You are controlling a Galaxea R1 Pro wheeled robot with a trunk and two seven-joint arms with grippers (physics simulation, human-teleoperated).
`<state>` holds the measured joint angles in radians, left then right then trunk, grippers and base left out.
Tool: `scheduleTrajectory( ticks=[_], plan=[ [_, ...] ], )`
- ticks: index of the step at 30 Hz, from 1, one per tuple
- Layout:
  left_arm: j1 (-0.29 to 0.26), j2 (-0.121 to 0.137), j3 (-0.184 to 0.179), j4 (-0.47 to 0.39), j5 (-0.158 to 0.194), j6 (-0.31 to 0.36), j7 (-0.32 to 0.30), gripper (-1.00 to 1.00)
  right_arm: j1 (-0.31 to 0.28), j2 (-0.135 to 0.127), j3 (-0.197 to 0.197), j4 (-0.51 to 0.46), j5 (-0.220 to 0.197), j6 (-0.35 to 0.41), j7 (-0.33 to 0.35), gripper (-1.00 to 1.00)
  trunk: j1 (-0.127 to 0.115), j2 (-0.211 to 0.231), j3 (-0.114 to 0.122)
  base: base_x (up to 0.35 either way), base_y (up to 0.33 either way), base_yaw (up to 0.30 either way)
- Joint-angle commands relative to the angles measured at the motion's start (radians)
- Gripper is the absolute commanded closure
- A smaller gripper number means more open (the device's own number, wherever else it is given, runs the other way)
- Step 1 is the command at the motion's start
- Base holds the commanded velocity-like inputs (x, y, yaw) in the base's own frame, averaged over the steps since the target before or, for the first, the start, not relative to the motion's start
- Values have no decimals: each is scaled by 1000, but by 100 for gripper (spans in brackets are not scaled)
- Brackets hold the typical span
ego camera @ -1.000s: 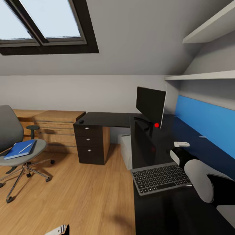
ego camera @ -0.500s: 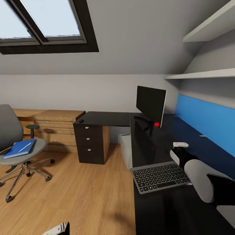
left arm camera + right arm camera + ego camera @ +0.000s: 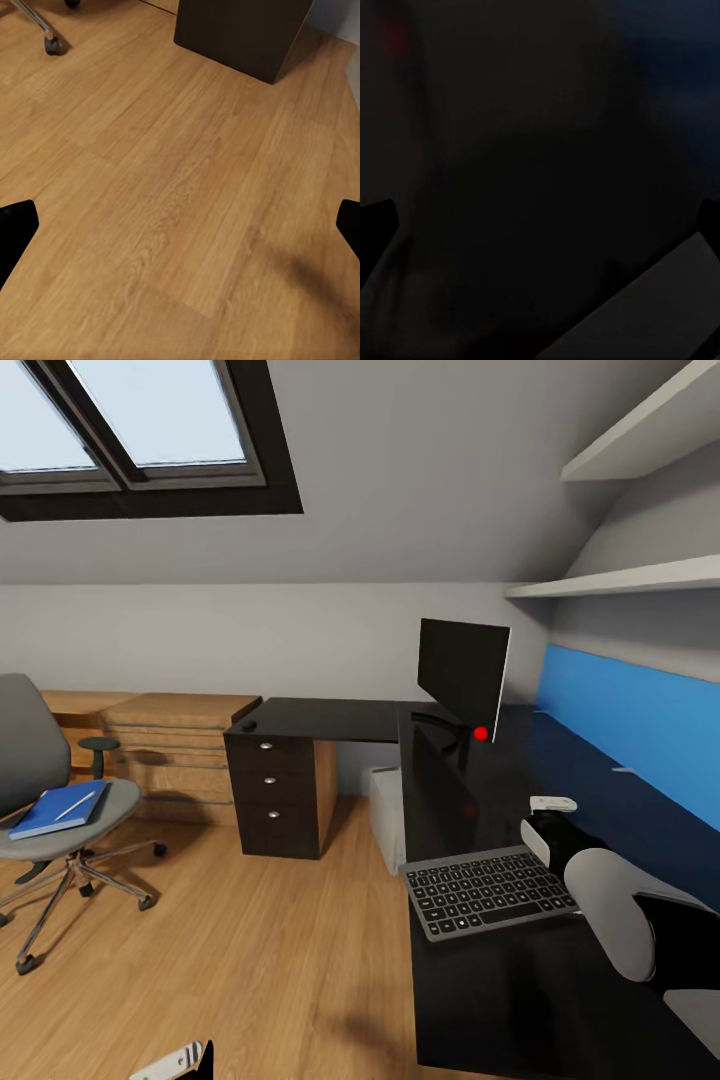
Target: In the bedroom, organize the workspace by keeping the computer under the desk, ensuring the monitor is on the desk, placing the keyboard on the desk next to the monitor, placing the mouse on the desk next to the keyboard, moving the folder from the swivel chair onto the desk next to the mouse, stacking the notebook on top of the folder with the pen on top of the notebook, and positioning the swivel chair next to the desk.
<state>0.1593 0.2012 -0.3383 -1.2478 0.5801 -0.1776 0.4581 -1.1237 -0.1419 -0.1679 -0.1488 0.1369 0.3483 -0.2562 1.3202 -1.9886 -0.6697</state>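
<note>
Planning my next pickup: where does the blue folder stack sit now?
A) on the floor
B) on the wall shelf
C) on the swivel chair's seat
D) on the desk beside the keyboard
C: the blue folder stack lies on the swivel chair seat, away from the desk.

Wood floor (image 3: pixel 172 195), dark cabinet base (image 3: pixel 240 34), chair caster (image 3: pixel 51 43).

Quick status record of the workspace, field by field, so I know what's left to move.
monitor: upright on the desk, at
keyboard: on the desk's near part, at its left edge
mouse: small dark object on the far desk wing, too small to confirm
swivel chair: apart from the desk
notebook and pen: on the chair seat
left gripper: open over floor
</note>
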Motion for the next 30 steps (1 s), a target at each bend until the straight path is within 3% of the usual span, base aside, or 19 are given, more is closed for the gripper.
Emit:
scheduleTrajectory(
  ticks=[1, 22, 30],
  plan=[
    [0, 1, -4, -1, 11, -7, 4, -100, 0, 1, -7, -2, 10, 6, 0, -100, 0, 0, -1, 0, 0, 0],
    [0, 1, -8, 6, 9, -8, 1, -100, -1, 1, -1, -1, 11, 10, -2, -100, 0, 0, -1, 0, 0, 0],
    [-1, 1, -9, 6, 9, -9, 3, -100, -1, 1, 18, 4, 12, 63, -2, -100, 0, 0, -1, 0, 0, 0]
  ],
)
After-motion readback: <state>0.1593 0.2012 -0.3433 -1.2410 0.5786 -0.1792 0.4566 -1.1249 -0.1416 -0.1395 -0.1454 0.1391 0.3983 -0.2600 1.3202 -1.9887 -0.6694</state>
